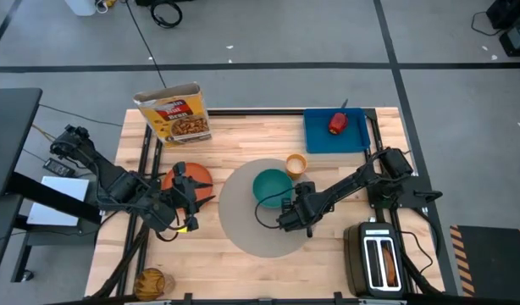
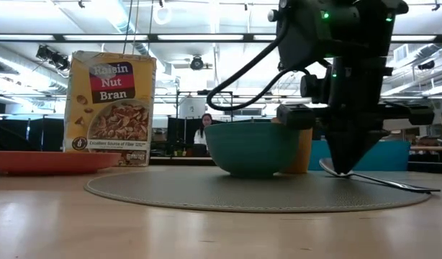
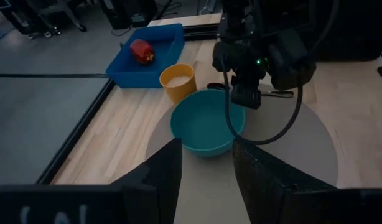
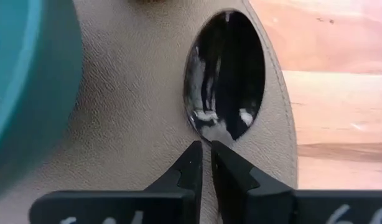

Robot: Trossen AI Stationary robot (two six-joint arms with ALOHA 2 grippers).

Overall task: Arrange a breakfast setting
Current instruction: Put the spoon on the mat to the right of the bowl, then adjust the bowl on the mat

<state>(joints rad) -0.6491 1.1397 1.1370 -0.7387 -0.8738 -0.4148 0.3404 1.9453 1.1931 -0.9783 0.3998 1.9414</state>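
A round grey mat (image 1: 243, 216) lies flat at the counter's centre, carrying a teal bowl (image 1: 271, 185) upright near its far edge. A small orange cup (image 1: 295, 164) stands just beside the bowl at the mat's rim. A metal spoon (image 4: 225, 74) rests bowl-up on the mat's edge. An orange plate (image 1: 199, 176) sits left of the mat; a red bell pepper (image 1: 338, 124) lies well apart.

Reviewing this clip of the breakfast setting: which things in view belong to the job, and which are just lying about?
Part of the job: grey mat, teal bowl, orange cup, metal spoon under the right gripper, orange plate by the left gripper, red bell pepper.

Just lying about: cereal box, black toaster, blue tray, jar.
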